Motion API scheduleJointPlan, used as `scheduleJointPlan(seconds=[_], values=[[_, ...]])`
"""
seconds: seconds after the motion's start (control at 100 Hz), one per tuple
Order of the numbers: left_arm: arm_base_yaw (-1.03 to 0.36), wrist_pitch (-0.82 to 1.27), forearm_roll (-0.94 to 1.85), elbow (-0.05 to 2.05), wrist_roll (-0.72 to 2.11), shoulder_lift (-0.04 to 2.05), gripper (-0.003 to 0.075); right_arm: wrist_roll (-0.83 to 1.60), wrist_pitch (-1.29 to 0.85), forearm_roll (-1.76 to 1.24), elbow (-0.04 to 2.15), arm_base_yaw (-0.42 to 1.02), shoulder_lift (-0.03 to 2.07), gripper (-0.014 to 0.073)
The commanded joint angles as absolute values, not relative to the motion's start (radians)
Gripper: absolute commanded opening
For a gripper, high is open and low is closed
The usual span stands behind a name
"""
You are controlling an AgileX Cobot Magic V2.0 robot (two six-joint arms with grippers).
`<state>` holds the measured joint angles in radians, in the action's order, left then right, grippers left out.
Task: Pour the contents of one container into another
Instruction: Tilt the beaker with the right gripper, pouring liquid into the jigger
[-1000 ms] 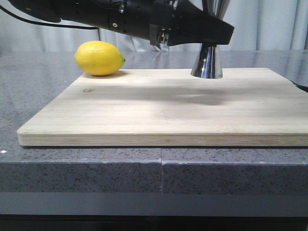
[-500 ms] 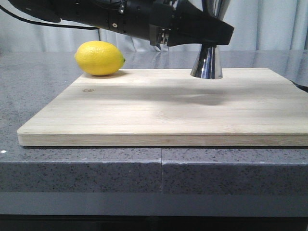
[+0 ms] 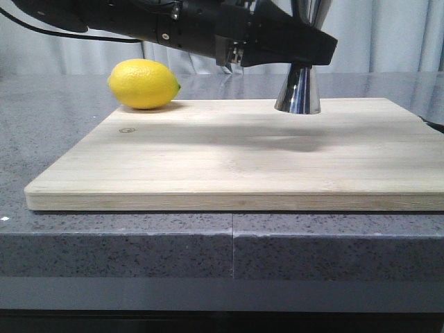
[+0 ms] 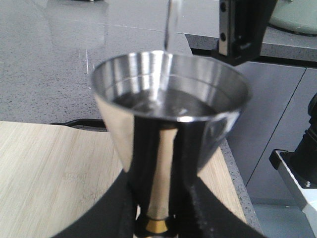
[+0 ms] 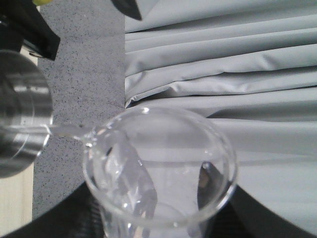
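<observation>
my left gripper (image 4: pixel 157 208) is clamped on the narrow waist of the tall shiny steel hourglass-shaped jigger (image 4: pixel 168 129), its black fingers (image 4: pixel 121 208) pressing both sides just above the thin gold band (image 4: pixel 157 225). the jigger is held upright, base in the air above the pale wooden cutting board (image 3: pixel 236 156), which lies on the grey speckled stone counter (image 3: pixel 41 125). in the front view the arm crosses in front of the jigger's waist, leaving its lower cone (image 3: pixel 298 90) visible. a thin stream of clear liquid (image 4: pixel 168 25) falls into the upper cup, where liquid already lies. my right gripper (image 5: pixel 158 218) grips the small clear glass beaker (image 5: pixel 158 168), tilted on its side above the jigger with its lip toward the jigger's rim (image 5: pixel 22 114). a yellow lemon (image 3: pixel 143 84) rests at the board's far left corner, well apart from the jigger.
</observation>
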<state>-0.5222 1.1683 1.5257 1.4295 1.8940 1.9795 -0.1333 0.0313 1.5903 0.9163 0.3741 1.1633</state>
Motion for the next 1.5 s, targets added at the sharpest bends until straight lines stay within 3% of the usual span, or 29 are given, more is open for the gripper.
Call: scheduleJointPlan(seconds=[0.0, 0.9, 1.3, 1.49], values=[[-0.530, 1.279, 1.601, 1.461, 1.887, 1.913, -0.0021, -0.128, 0.029, 1.605, 0.954, 0.375, 1.133, 0.0271], [-0.530, 1.279, 1.601, 1.461, 1.887, 1.913, -0.0021, -0.172, 0.031, 1.656, 0.954, 0.375, 1.133, 0.0271], [-0.530, 1.279, 1.601, 1.461, 1.887, 1.913, -0.0021, -0.557, 0.016, 1.650, 0.954, 0.375, 1.133, 0.0272], [-0.530, 1.279, 1.601, 1.461, 1.887, 1.913, -0.0021, -0.872, -0.078, 1.648, 0.954, 0.371, 1.133, 0.0272]])
